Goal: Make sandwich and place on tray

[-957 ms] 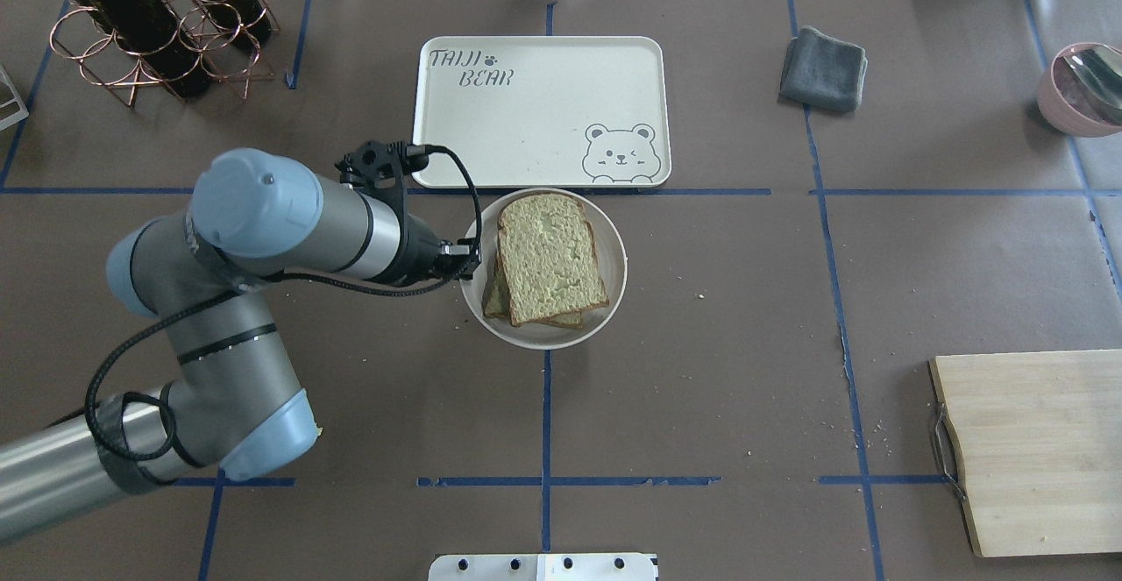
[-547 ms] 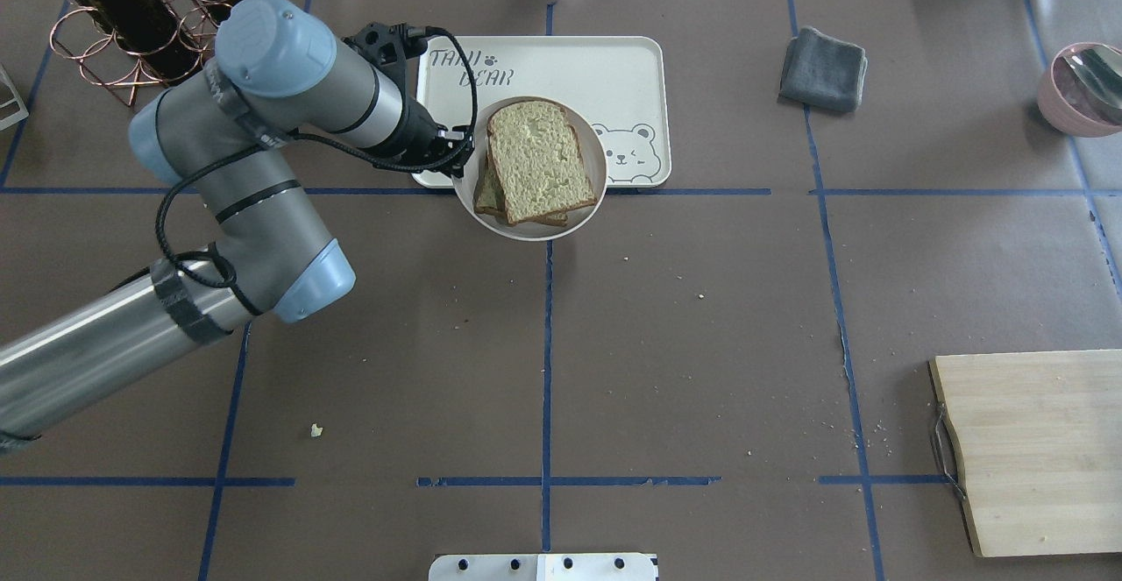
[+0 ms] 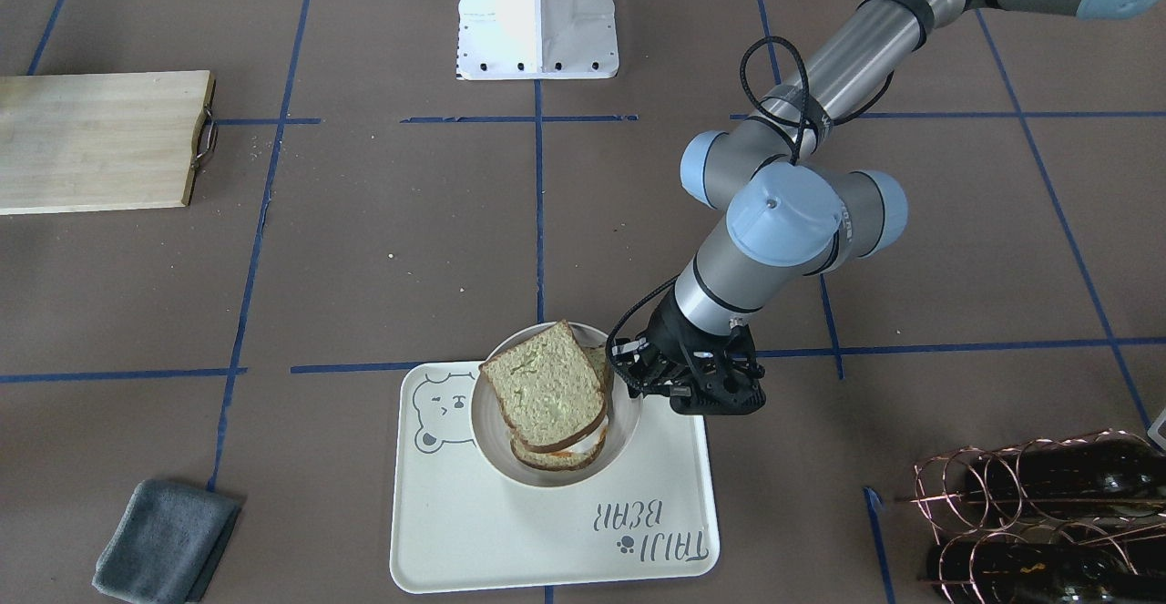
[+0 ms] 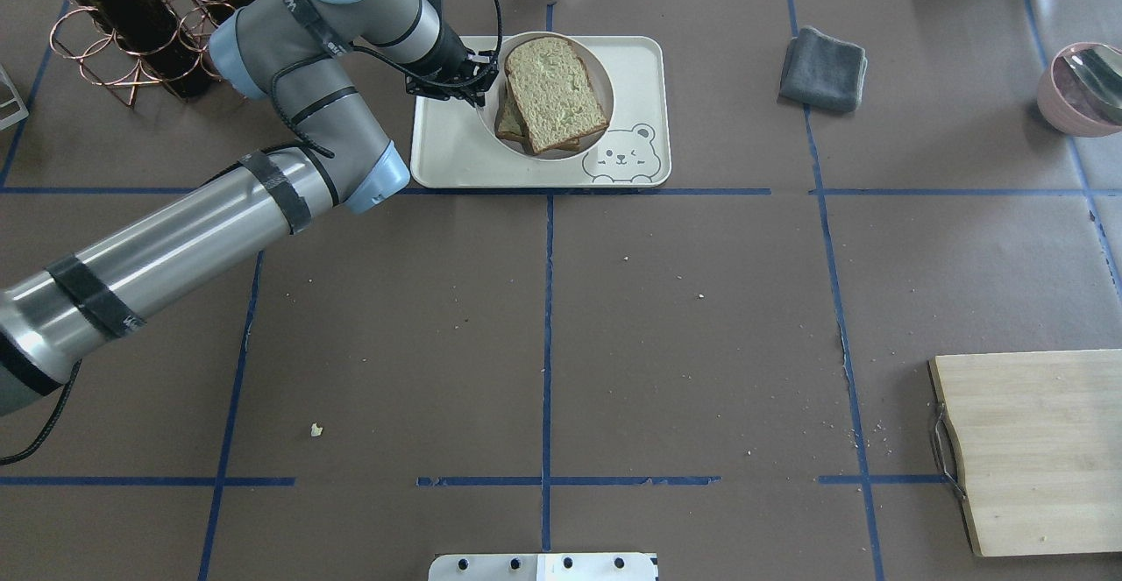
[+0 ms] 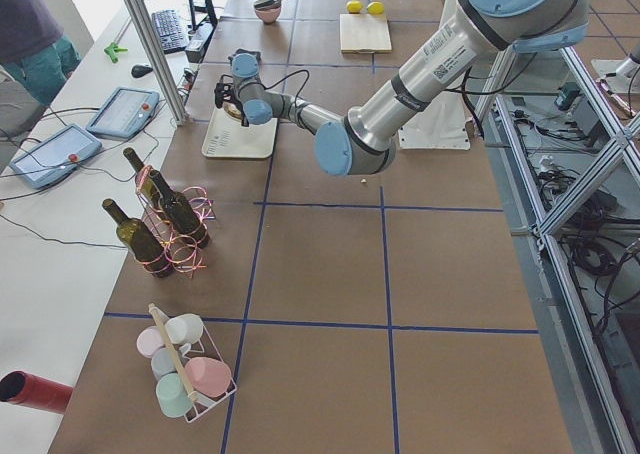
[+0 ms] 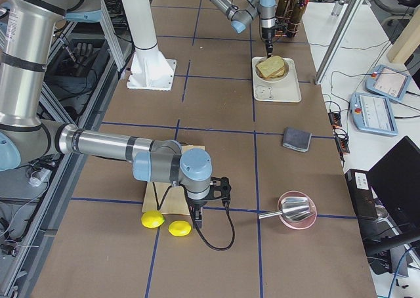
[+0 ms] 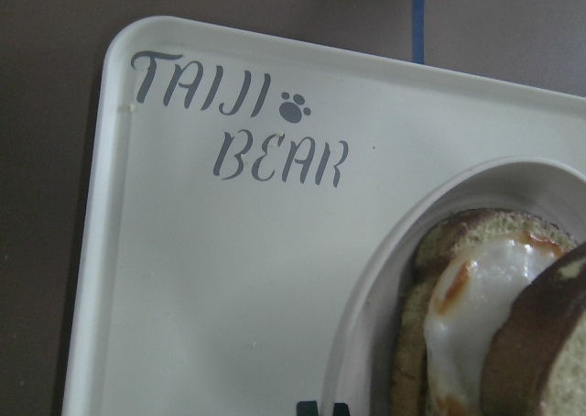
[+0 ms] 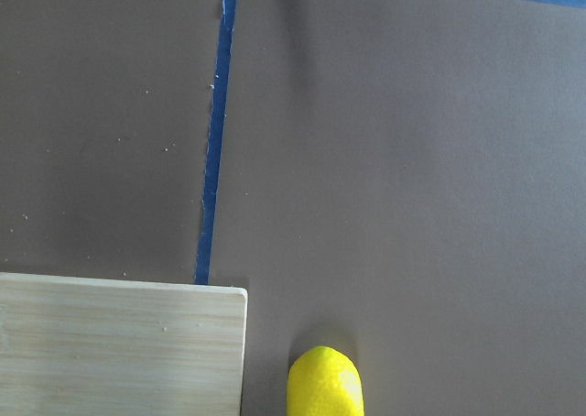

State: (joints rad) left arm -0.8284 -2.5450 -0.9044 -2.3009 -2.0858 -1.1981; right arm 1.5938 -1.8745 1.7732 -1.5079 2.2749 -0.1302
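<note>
The sandwich (image 4: 557, 95) is two slices of tan bread with a white fried egg (image 7: 485, 297) between them. It lies on a small round pale plate (image 4: 605, 121). My left gripper (image 4: 478, 81) is shut on the plate's left rim and holds it over the cream "TAIJI BEAR" tray (image 4: 447, 152). In the front-facing view the plate (image 3: 492, 431) and the sandwich (image 3: 547, 385) are tilted over the tray (image 3: 547, 531). I cannot tell if the plate touches the tray. My right gripper (image 6: 197, 219) shows only in the exterior right view, so I cannot tell if it is open or shut.
A copper rack of wine bottles (image 4: 149, 29) stands just left of the tray. A grey cloth (image 4: 824, 68) and a pink bowl with a spoon (image 4: 1082, 86) are at the back right. A wooden cutting board (image 4: 1034, 449) and two lemons (image 6: 152, 219) lie near the right arm.
My left arm has carried the plate with the sandwich away from me, from the table in front of the tray to over the tray's middle.
</note>
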